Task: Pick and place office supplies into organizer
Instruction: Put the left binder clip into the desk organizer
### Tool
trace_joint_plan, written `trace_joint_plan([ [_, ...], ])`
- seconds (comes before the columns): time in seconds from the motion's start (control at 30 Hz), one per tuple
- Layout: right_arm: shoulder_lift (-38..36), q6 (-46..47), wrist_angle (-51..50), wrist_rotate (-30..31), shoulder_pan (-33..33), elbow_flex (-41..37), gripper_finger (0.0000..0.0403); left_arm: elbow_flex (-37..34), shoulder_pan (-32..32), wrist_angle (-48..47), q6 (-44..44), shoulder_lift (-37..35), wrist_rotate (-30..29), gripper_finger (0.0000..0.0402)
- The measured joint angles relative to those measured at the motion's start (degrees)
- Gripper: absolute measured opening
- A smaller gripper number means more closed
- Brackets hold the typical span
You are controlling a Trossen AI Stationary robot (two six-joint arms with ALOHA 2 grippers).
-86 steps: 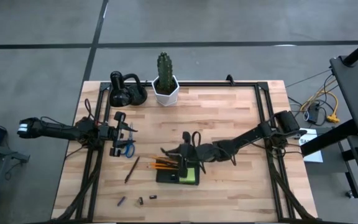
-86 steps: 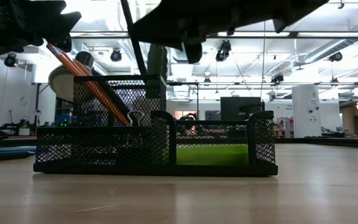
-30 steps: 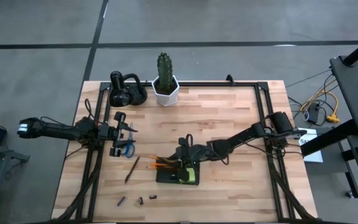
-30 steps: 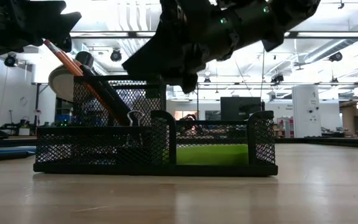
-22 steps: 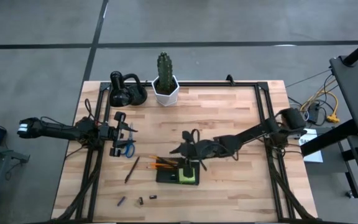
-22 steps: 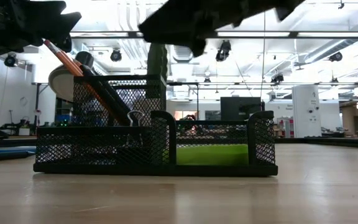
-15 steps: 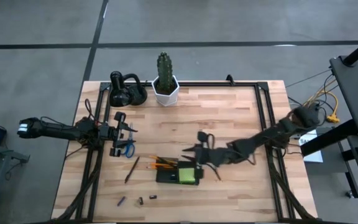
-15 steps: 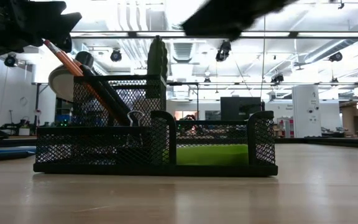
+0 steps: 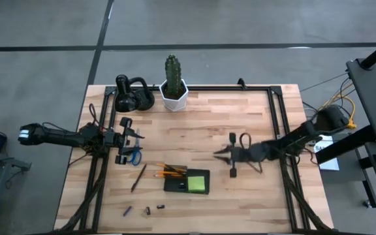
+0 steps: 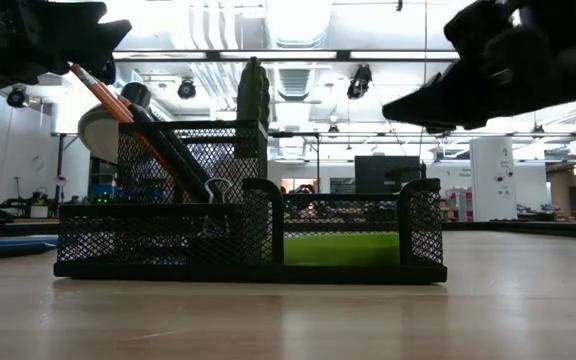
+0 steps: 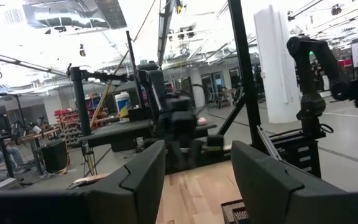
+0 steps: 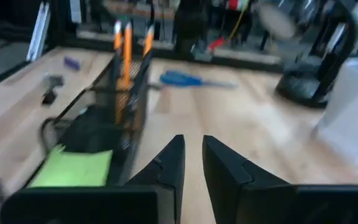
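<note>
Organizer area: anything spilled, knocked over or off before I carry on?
Nothing looks damaged or spilled. The organizer sits flat with pencils leaning in its cup. Scissors, one pen and small clips lie loose on the table.

I see the black mesh organizer (image 9: 187, 182) upright, with orange pencils (image 9: 170, 172) leaning out of its tall cup and the lime-green sticky-note pad (image 9: 197, 182) lying flat inside. Beside the organizer lie blue-handled scissors (image 9: 134, 155), one dark pen (image 9: 138, 177) and tiny clips (image 9: 147, 210).

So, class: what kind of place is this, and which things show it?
Probably a robotics lab or workshop: a wooden table on concrete floor, open ceiling with ducts and lights, and equipment benches behind.
</note>
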Motion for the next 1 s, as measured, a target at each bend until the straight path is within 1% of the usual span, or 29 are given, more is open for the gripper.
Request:
trace_joint_plan([
  [0.1,-1.7,-5.4,5.3,-2.7,-5.7,-2.7,0.0032,0.0,0.0,0.0,0.0,0.1,0.0,0.017],
  [0.27,-9.5,-6.8,3.5,-4.0,-13.4,-6.8,0.0017,0.0,0.0,-0.1,0.0,0.1,0.0,0.0169],
  [0.37,-17.0,-6.7,0.9,-7.8,-15.9,-9.8,0.001,0.0,0.0,-0.2,0.0,0.1,0.0,0.0169],
  [0.47,-25.2,-5.2,-2.1,-10.5,-16.9,-12.3,0.0009,0.0,0.0,-0.3,0.0,0.1,0.0,0.0169],
  [0.6,-36.1,-5.1,-9.7,-10.7,-16.9,-14.6,0.0008,0.0,0.0,-0.3,0.0,0.1,0.0,0.0169],
  [0.73,-46.0,-6.4,-18.7,-9.7,-17.0,-14.9,0.0008,0.0,0.0,-0.4,0.0,0.1,0.0,0.017],
  [0.83,-52.2,-7.6,-23.6,-7.7,-17.2,-14.4,0.0008,0.0,0.0,-0.4,0.0,0.1,0.0,0.017],
  [1.0,-59.8,-8.1,-29.1,-7.6,-17.3,-14.4,0.0008,0.0,0.0,-0.4,0.0,0.1,0.0,0.0169],
])
